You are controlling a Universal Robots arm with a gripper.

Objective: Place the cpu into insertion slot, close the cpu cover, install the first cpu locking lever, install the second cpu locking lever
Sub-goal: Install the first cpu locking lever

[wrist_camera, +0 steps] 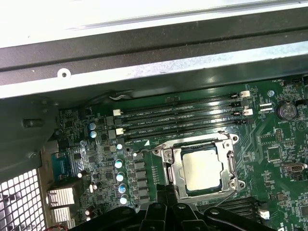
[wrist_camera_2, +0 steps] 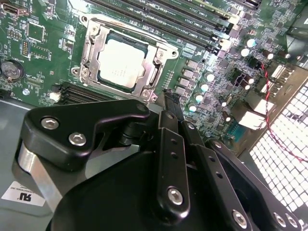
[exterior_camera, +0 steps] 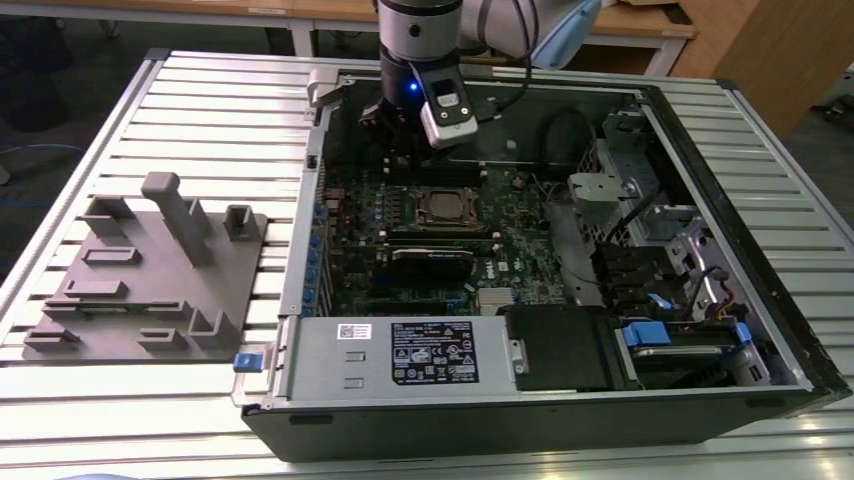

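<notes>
The cpu (exterior_camera: 447, 208) (wrist_camera_2: 121, 63) (wrist_camera: 203, 169), a flat square chip with a dull silver top, lies in the insertion slot (exterior_camera: 446, 211) on the green motherboard. The cpu cover (wrist_camera_2: 90, 49) (wrist_camera: 175, 162), a silvery frame, lies flat around the chip with its cut-out over the metal top. How the locking levers stand cannot be told. My gripper (exterior_camera: 395, 152) (wrist_camera_2: 170, 97) (wrist_camera: 165, 190) hangs inside the case just behind the slot, a little above the board. Its black fingers are shut together with nothing between them, and their tips point at the cover's near edge.
The open computer case (exterior_camera: 747, 240) lies on a slatted metal table. Long black memory slots (wrist_camera: 178, 115) run beside the socket. A power supply (exterior_camera: 400, 352), drive bays (exterior_camera: 667, 340) and a black card (exterior_camera: 434, 262) fill the case. A grey fixture block (exterior_camera: 147, 270) stands at the exterior view's left.
</notes>
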